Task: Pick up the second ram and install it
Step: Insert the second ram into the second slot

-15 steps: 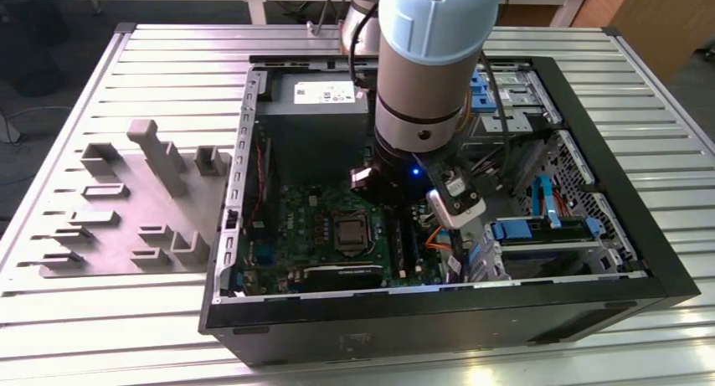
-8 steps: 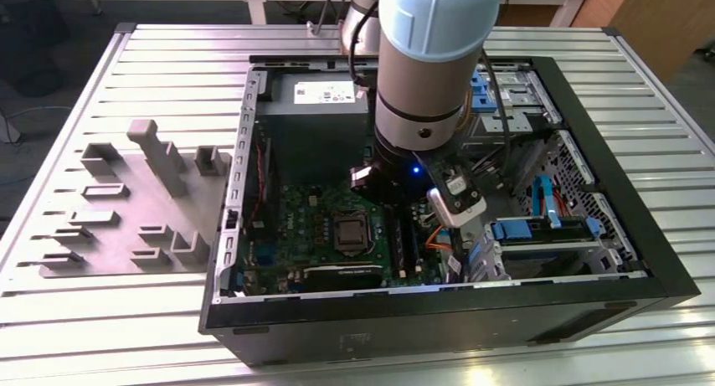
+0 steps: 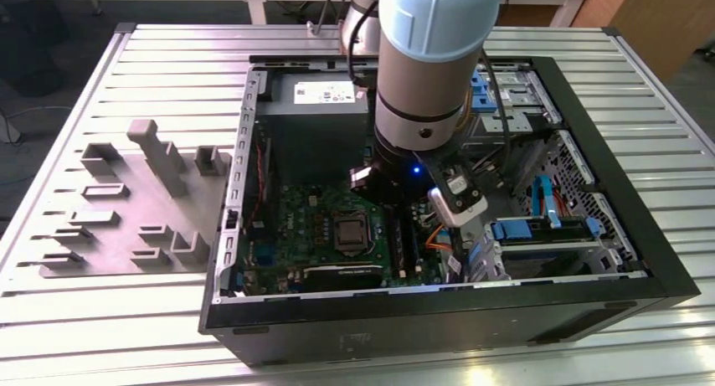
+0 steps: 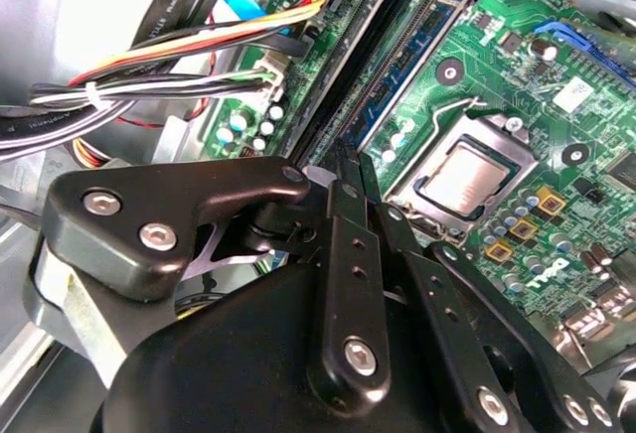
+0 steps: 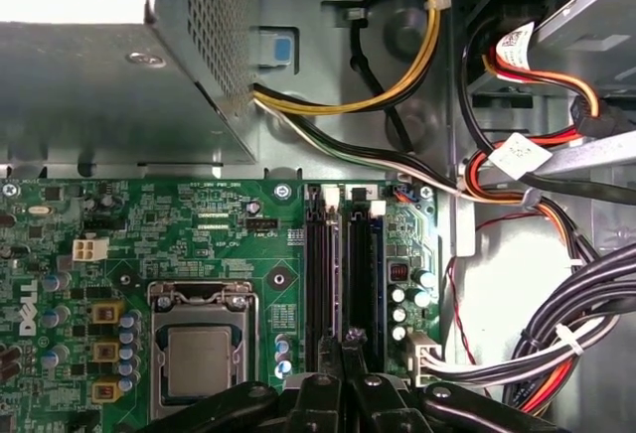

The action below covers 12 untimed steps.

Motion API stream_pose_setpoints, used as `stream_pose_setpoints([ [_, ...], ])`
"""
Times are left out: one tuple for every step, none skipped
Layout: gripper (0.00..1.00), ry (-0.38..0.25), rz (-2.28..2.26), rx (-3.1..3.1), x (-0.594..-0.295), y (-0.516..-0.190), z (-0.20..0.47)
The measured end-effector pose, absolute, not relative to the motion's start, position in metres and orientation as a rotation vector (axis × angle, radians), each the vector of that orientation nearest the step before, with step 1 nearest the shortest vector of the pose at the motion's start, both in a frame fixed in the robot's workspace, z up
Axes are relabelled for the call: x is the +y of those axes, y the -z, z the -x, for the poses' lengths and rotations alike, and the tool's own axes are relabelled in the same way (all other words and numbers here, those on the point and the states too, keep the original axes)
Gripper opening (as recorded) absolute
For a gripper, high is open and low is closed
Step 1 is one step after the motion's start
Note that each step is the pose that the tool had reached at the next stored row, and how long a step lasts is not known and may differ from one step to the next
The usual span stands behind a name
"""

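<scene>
The second ram [image 5: 360, 274] stands seated in a motherboard [image 5: 199, 234] slot beside the processor socket [image 5: 199, 354], inside the open computer case [image 3: 671, 277] on the surface [image 3: 67, 336]. The tool [image 5: 344, 346] hangs directly over the stick's middle, fingers pressed together; I cannot tell if they touch it.

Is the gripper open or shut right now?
Shut: the gripper shows no gap between its tips in both wrist views, just over the memory slots.
</scene>
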State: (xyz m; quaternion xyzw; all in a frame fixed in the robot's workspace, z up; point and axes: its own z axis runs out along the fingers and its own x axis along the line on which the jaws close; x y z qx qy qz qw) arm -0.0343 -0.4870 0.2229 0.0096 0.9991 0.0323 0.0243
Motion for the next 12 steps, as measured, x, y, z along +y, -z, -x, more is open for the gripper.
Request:
stream_pose_setpoints([
  [0.11, -0.1, -0.026, 3.091, -0.487, -0.2229, 0.0343],
  [0.11, -0.1, -0.022, 3.091, -0.487, -0.2228, 0.0343],
  [0.11, -0.1, -0.019, 3.091, -0.487, -0.2228, 0.0343],
  [0.11, -0.1, -0.018, 3.092, -0.487, -0.2228, 0.0343],
  [0.11, -0.1, -0.017, 3.092, -0.4871, -0.2228, 0.0343],
  [0.11, -0.1, -0.017, 3.092, -0.4871, -0.2226, 0.0343],
  [0.11, -0.1, -0.017, 3.091, -0.4871, -0.2222, 0.0343],
  [0.11, -0.101, -0.017, 3.091, -0.4871, -0.2218, 0.0343],
  [0.11, -0.1, -0.017, 3.092, -0.4871, -0.2214, 0.0343],
  [0.11, -0.1, -0.017, 3.092, -0.4871, -0.2209, 0.0343],
  [0.11, -0.1, -0.017, 3.092, -0.4871, -0.2207, 0.0344],
  [0.11, -0.1, -0.017, 3.092, -0.4871, -0.2204, 0.0344],
])
